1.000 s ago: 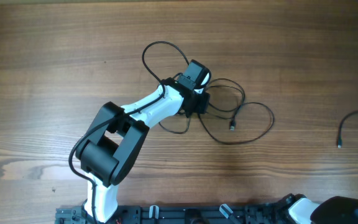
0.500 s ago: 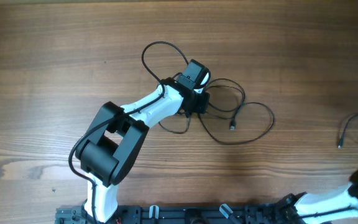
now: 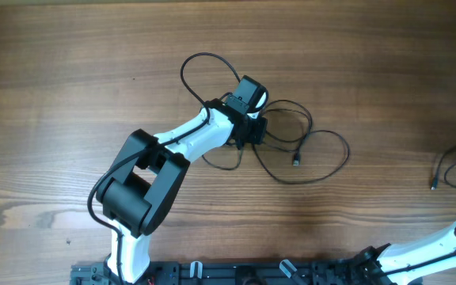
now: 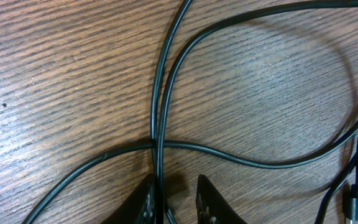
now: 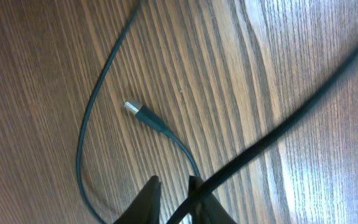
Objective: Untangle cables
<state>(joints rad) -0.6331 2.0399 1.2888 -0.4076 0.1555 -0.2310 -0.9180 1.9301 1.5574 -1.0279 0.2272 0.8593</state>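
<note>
Cables (image 4: pixel 160 93) cross just ahead of left pincer (image 4: pixel 176 200), one strand btwn tips.

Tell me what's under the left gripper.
Under the left gripper, black cables cross on the wooden table. From overhead, the gripper hides that crossing.

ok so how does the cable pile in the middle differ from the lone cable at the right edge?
Centre tangle: strands cross in several overlapping loops; right-edge cable: one strand curling alone. The left gripper sits right over the centre tangle; the right-edge cable lies apart from that arm. Both are thin, black, each with a small plug end lying free on the wooden table.
</note>
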